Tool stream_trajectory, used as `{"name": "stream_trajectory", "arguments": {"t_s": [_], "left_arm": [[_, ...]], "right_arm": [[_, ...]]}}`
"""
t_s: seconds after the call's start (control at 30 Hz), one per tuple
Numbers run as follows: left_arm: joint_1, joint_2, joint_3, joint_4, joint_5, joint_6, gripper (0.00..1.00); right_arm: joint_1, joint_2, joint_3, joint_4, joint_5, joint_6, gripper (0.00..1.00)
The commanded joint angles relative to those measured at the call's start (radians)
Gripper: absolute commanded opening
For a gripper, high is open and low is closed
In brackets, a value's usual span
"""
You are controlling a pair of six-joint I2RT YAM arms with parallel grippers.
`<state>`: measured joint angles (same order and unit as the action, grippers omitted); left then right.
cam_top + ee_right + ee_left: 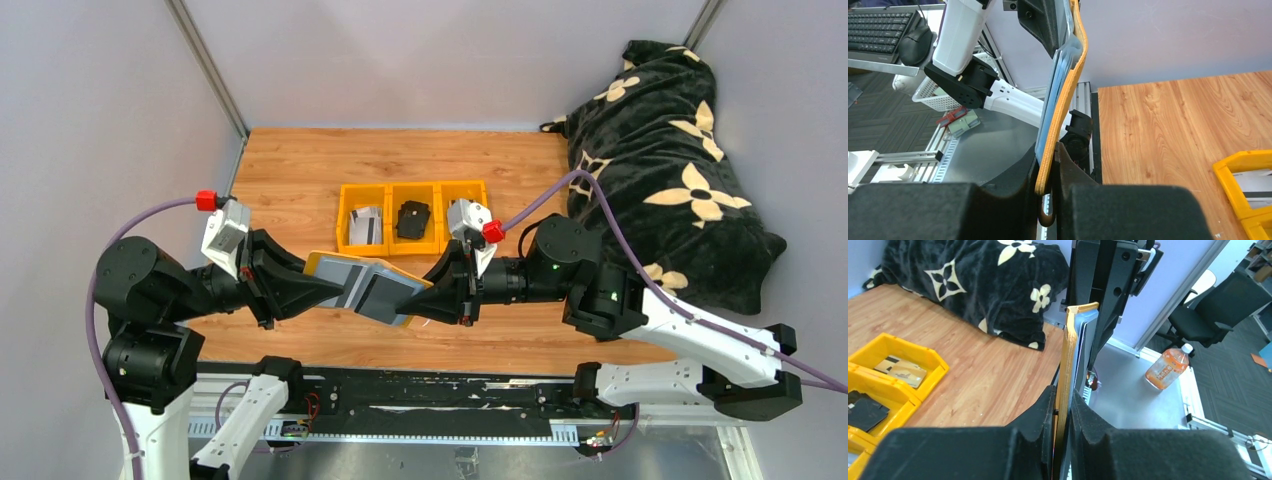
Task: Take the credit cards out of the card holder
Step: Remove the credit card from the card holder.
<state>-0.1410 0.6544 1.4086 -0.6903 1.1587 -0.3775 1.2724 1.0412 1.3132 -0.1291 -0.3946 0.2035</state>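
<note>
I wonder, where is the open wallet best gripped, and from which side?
At its two outer ends, from left and right: the wallet is a thin folding sheet, so the left claw and right claw pinching opposite flaps hold it spread, lining facing the front.

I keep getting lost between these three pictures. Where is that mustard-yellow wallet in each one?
Top external: the card holder is mid-picture, spread open between the two arms.
Left wrist: edge-on, a thin upright strip at centre, rising from the left fingers.
Right wrist: edge-on, a curved strip at centre, above the right fingers.
Shared landmark: the yellow bins, behind it, at far left, at lower right.
</note>
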Motion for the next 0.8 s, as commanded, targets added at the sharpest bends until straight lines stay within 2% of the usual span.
{"name": "stream_trajectory", "arguments": {"t_s": [0.0,0.17,0.3,0.5,0.63,0.77], "left_arm": [[0.001,0.020,0.038,0.047,0.017,-0.095,0.16],[0.001,0.025,0.015,0.147,0.062,-0.214,0.17],[0.001,0.038,0.027,0.196,0.082,-0.239,0.22],[0.001,0.067,0.072,0.094,0.034,-0.134,0.14],[0.001,0.075,0.072,-0.017,-0.037,-0.009,0.09],[0.002,0.091,0.072,-0.029,-0.037,-0.015,0.07]], "right_arm": [[-0.021,-0.013,-0.026,0.070,-0.069,0.051,0.00],[-0.083,-0.003,-0.048,0.134,-0.153,0.143,0.00],[-0.144,-0.007,-0.077,0.218,-0.224,0.233,0.00],[-0.169,0.000,-0.094,0.288,-0.288,0.292,0.00],[-0.172,0.003,-0.104,0.340,-0.355,0.321,0.00],[-0.175,0.001,-0.107,0.364,-0.390,0.334,0.00]]}}
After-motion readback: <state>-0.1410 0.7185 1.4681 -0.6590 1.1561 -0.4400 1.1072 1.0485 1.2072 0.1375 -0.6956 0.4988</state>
